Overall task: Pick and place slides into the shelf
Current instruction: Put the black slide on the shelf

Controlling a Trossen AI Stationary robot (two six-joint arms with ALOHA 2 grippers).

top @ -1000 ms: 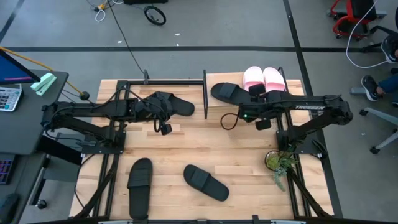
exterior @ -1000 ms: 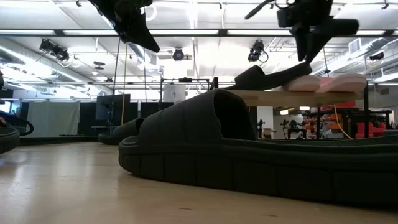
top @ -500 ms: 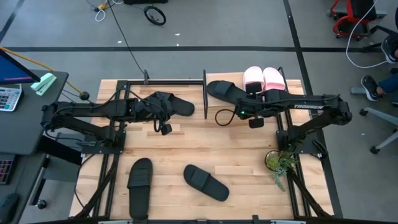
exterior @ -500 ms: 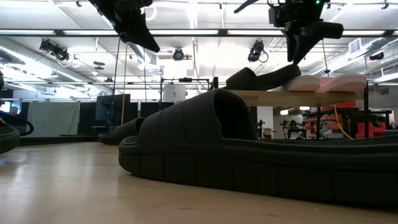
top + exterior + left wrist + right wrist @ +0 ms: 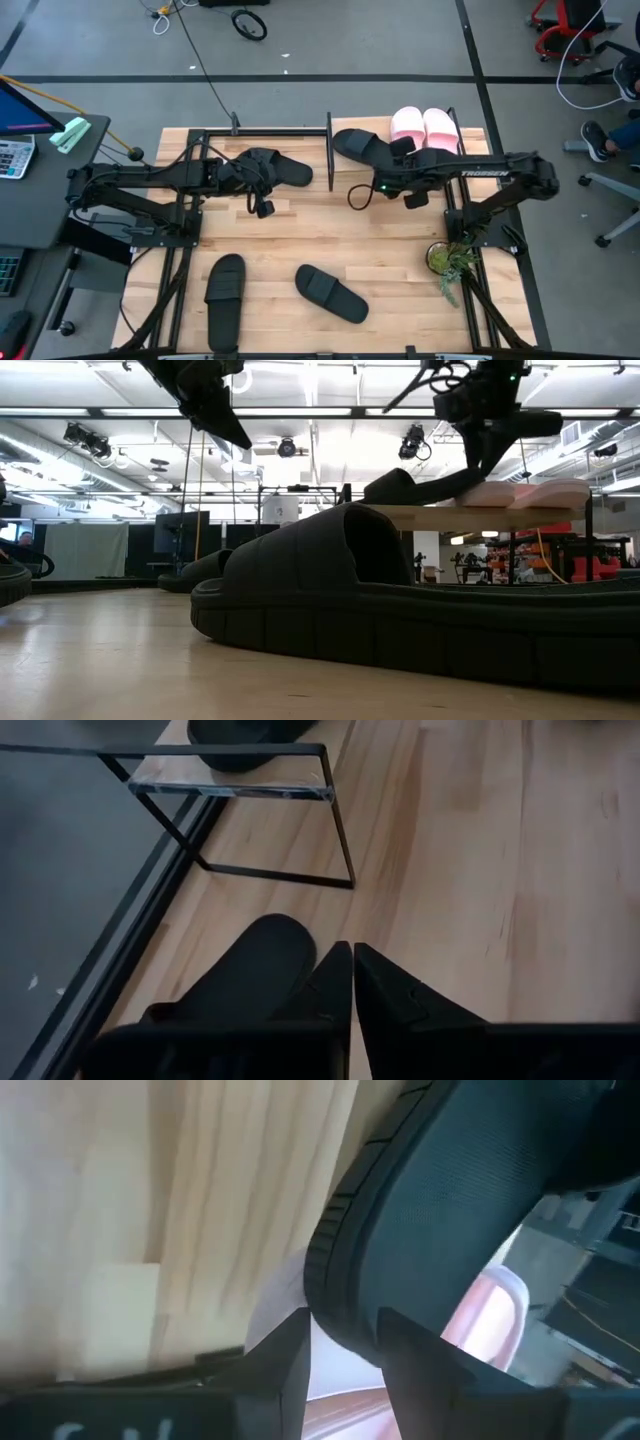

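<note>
My right gripper (image 5: 398, 152) (image 5: 345, 1342) is over the shelf (image 5: 470, 150) (image 5: 450, 512), part open around the edge of a black slide (image 5: 358, 147) (image 5: 420, 486) that lies on the top board. Two pale pink slides (image 5: 425, 125) (image 5: 535, 492) rest side by side on the same board, toward its right end. My left gripper (image 5: 258, 178) (image 5: 352, 958) is shut and hangs above the table, over another black slide (image 5: 285, 169) (image 5: 245, 975) that lies flat on the wood. Two more black slides (image 5: 225, 295) (image 5: 332, 293) lie near the table's near edge. My right gripper has the black slide's sole edge (image 5: 335, 1285) at the end nearest the pink slides, between its two fingers (image 5: 285, 1355). It comes from above, slanting down. The slide's other end (image 5: 395, 488) rests on the shelf's top board, and the end at my gripper is slightly raised.
A small potted plant (image 5: 440, 258) stands on the table near the right arm's base. The shelf's black post (image 5: 330, 150) rises between the two grippers. One black slide (image 5: 400, 600) fills the low view's foreground. Bare wood (image 5: 330, 225) lies mid-table.
My right gripper has moved toward the table's left and a little down, still part open at the black slide. The slide has slid leftward along the shelf's top board, away from the pink slides, and its raised end has come lower.
</note>
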